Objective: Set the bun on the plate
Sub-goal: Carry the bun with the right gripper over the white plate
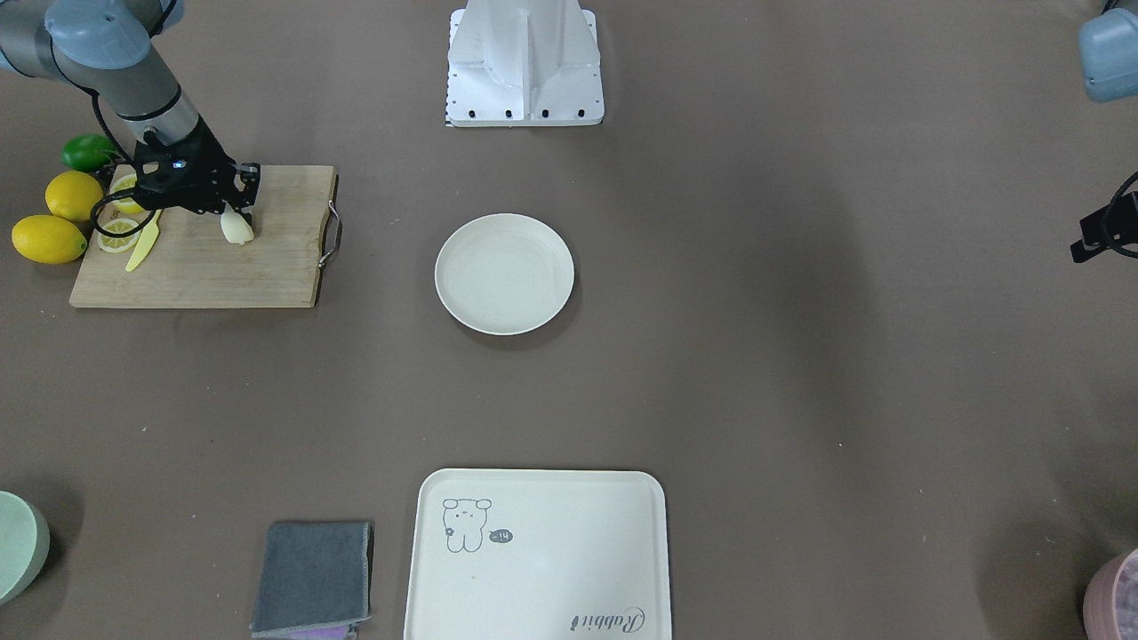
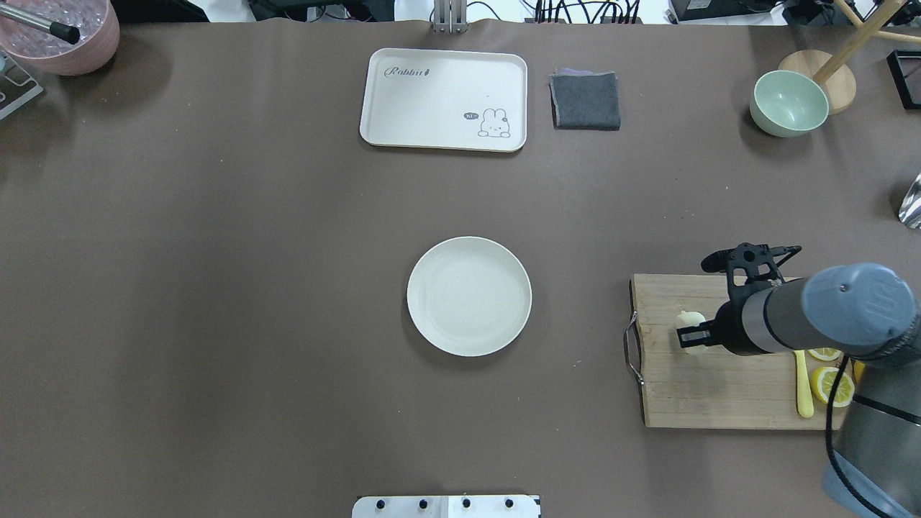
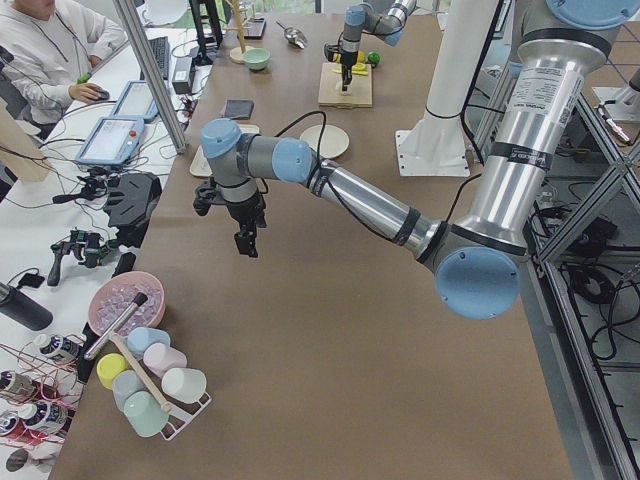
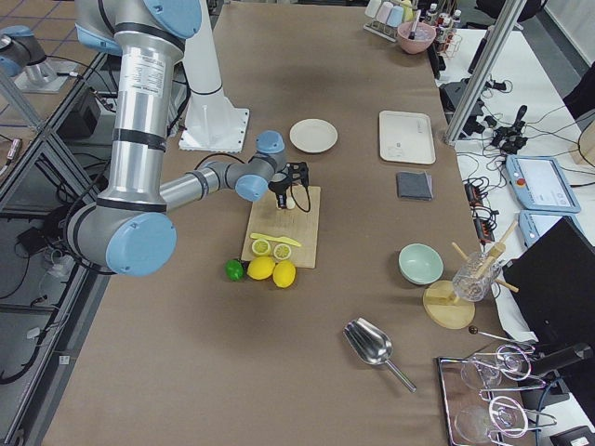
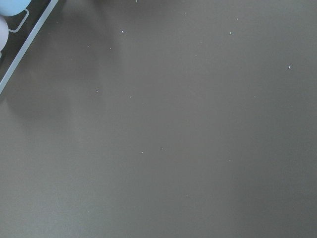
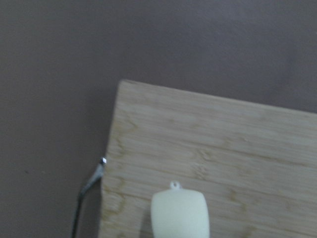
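A: Right gripper (image 1: pixel 236 215) is over the board (image 1: pixel 213 271), on the robot's right of the plate (image 1: pixel 504 274); its fingers look closed on the bun (image 1: pixel 236 229), pinching the upper end; bun hangs at board level; whether it is clear of the wood, cannot tell; plate is bare.

B: Left gripper (image 3: pixel 245 238)?

A: Well apart from the plate, on the plate's left; its wrist view shows only bare table; how far open, cannot tell.

B: Risks from here?

A: Judgement only; bun is smooth and rounded and gripped high, so it may slip out in transit; a low carry could catch the board's metal handle (image 1: pixel 332 234), which faces the plate, or the plate's raised rim; a high release could let the bun roll off; knife (image 1: pixel 142 245) and lemon slices (image 1: pixel 118 236) lie on the board's side away from the plate, out of the path.

B: Any writing?

A: Beyond the plate, the tray (image 2: pixel 432 101) reads "Rabbit", with "hi" in a bubble beside a rabbit drawing; nothing else legible.
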{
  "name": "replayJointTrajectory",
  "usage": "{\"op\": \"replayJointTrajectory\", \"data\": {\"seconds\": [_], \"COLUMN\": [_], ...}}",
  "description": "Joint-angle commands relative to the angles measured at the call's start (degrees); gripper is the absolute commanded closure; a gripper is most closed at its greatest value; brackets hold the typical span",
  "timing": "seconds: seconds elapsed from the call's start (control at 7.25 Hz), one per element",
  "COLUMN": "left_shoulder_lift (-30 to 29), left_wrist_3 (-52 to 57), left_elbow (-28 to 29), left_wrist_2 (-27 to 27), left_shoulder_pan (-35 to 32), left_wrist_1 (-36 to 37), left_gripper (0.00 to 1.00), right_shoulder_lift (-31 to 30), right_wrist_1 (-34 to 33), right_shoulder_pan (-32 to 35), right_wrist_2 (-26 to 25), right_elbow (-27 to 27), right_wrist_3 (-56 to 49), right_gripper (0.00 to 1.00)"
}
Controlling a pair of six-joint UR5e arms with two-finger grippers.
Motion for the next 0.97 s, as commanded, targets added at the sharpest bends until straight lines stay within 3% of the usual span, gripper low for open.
{"op": "replayJointTrajectory", "data": {"seconds": [0.0, 0.14, 0.55, 0.69, 0.83], "left_shoulder_lift": [0.6, 0.6, 0.6, 0.6, 0.6], "left_wrist_3": [0.0, 0.0, 0.1, 0.1, 0.0], "left_elbow": [0.1, 1.1, 2.4, 2.5, 2.6], "left_wrist_2": [0.1, 0.0, -1.5, -1.5, -1.5], "left_shoulder_pan": [0.0, 0.0, 0.0, 0.0, 0.0], "left_wrist_1": [0.0, 0.0, -0.4, -0.4, -0.4], "left_gripper": [0.02, 0.02, 0.02, 0.02, 0.02], "right_shoulder_lift": [18.3, 23.4, 41.8, 45.0, 45.0], "right_wrist_1": [-19.1, -21.8, -22.1, -21.9, -21.8], "right_shoulder_pan": [0.5, 0.3, -2.3, -4.9, -6.2], "right_wrist_2": [-0.6, -1.8, -6.3, -8.3, -9.7], "right_elbow": [-1.1, -2.8, -19.6, -23.8, -23.4], "right_wrist_3": [2.7, 5.5, 12.8, 15.4, 15.4], "right_gripper": [1.0, 1.0, 0.98, 0.86, 0.56]}}
